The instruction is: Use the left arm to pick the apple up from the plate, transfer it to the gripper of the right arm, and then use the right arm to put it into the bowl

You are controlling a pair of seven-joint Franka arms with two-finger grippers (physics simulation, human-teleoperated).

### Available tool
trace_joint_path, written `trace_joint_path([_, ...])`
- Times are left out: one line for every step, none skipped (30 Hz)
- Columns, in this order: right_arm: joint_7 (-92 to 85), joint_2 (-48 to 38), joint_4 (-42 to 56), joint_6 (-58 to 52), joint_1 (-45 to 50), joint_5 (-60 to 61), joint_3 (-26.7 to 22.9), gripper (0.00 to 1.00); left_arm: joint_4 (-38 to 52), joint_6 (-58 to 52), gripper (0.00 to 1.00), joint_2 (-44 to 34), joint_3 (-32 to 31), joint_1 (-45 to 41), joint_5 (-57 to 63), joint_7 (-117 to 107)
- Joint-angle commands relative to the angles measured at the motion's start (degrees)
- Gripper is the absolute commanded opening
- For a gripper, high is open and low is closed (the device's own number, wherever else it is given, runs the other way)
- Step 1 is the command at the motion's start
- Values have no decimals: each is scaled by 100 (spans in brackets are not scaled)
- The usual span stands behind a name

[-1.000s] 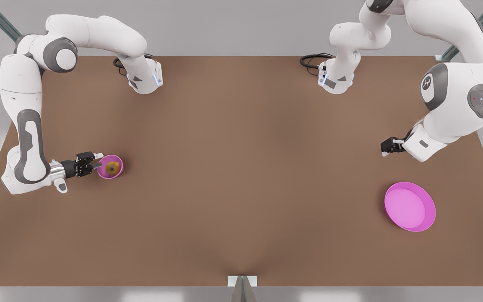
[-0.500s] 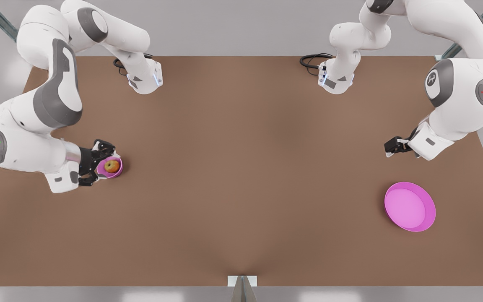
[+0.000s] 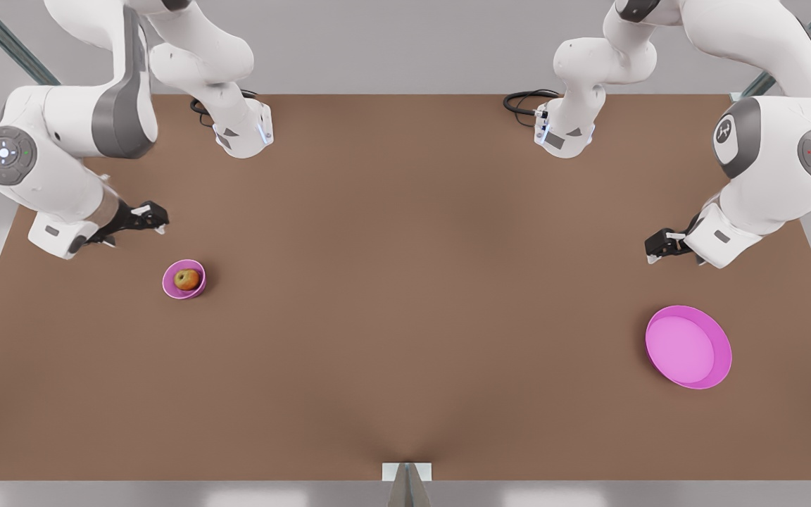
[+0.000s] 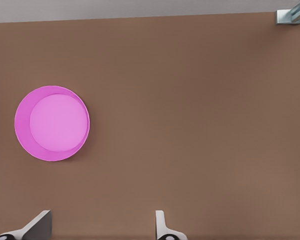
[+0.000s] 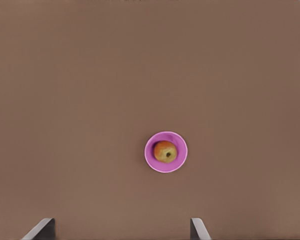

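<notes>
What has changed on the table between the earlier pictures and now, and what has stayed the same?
The right gripper, which was at the bowl a second ago, has lifted away toward the table's far side with its fingers open, leaving the apple inside. The left gripper barely shifted and waits, open, near the plate. Bowl, apple and plate kept their places.

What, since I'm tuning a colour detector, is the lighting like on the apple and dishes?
Front view: even, soft light, no glare; apple in bowl casts little shadow. Left wrist view: plate wall reads darker than its floor. Right wrist view: flat, faint shadows.
</notes>
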Motion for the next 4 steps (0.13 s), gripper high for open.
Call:
trace_joint_path([1663, -25, -33, 373, 224, 263, -86, 100, 3, 0, 100, -7, 0, 1, 3, -16])
trace_joint_path([1680, -25, -33, 364, 224, 263, -77, 100, 3, 0, 100, -7, 0, 1, 3, -16])
trace_joint_path([1698, -34, -24, 346, 224, 263, -77, 100, 3, 0, 100, -7, 0, 1, 12, -16])
trace_joint_path([1663, -25, -24, 346, 224, 263, -77, 100, 3, 0, 100, -7, 0, 1, 12, -16])
